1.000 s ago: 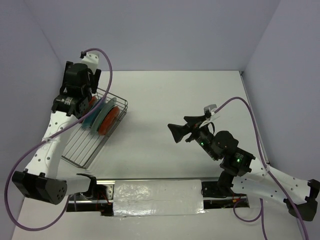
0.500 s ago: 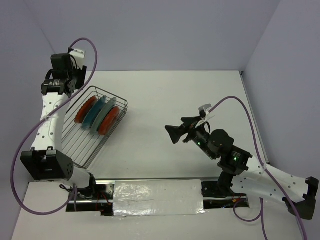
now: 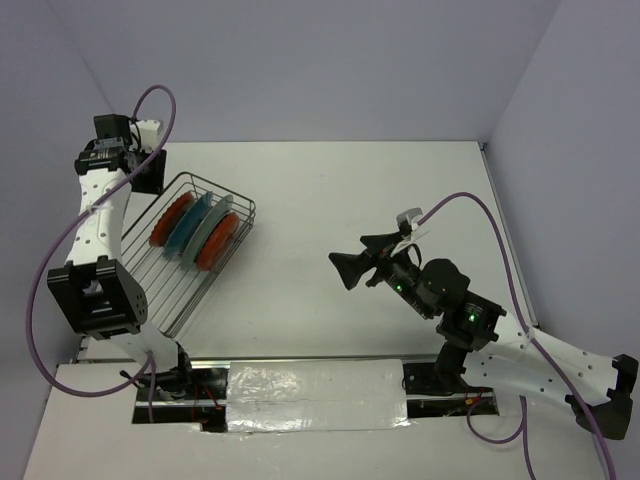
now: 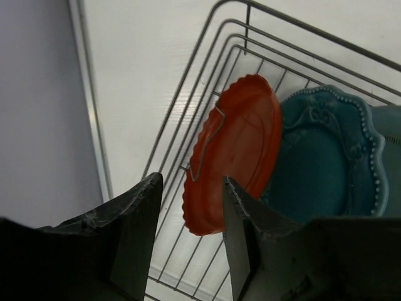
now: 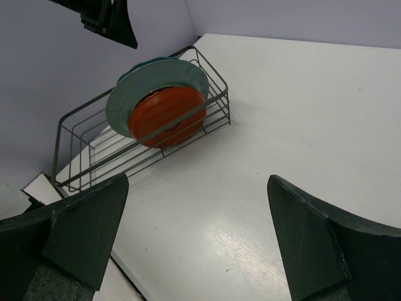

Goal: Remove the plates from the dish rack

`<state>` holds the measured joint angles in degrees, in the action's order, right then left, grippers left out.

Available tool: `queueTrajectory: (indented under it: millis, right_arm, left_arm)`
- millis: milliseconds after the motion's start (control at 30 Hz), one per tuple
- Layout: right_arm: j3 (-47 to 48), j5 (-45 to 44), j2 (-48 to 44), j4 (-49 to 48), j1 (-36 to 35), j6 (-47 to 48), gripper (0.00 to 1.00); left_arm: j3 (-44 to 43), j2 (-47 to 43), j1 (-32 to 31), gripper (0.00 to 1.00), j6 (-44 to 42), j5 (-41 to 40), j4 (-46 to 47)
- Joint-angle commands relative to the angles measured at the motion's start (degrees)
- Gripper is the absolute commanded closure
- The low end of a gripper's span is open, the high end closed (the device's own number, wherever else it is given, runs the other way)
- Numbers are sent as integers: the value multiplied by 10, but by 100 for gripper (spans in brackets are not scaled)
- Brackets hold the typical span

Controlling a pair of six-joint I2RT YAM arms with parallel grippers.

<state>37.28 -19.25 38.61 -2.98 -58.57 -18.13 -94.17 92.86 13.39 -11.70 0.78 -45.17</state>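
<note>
The silver wire dish rack [image 3: 165, 295] stands at the left of the table. Four plates stand on edge in its far end: a red-orange plate [image 3: 170, 221], a teal scalloped plate [image 3: 189, 226], a grey-teal plate [image 3: 206, 230] and a second red-orange plate [image 3: 220, 241]. My left gripper [image 3: 148, 176] hangs open and empty behind the rack's far left corner. In the left wrist view my left gripper [image 4: 191, 213] looks down on the first red-orange plate [image 4: 238, 150] and the teal scalloped plate [image 4: 326, 157]. My right gripper [image 3: 350, 268] is wide open and empty over mid-table.
The right wrist view shows the rack [image 5: 119, 164] from its long side, with the grey-teal plate [image 5: 141, 81] behind the red-orange plate [image 5: 166, 116]. Purple walls stand close behind and to the left of the rack. White table lies between the rack and my right gripper [image 5: 197, 238].
My left arm has moved down from over the plates to the far left corner behind the rack. My right gripper has shifted slightly left. The plates have not moved.
</note>
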Motion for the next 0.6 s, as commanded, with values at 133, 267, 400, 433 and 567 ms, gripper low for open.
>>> queueTrajectory:
  millis: [133,267,400,433,567]
  right_arm:
    - [27,18,-6,-12,3,6,2]
    - [30,24,-5,-10,3,5,2]
    - [28,25,-7,-11,2,6,2]
    - [29,25,-7,-11,2,6,2]
    - [29,25,-7,-11,2,6,2]
  left_arm:
    - [-7,0,14,44,-2,57,-39]
    - [11,-6,19,44,-17,68,-47]
    - [19,-2,18,45,-5,75,-50]
    - [17,3,19,45,-1,74,-62]
    - [27,-4,19,45,1,87,-59]
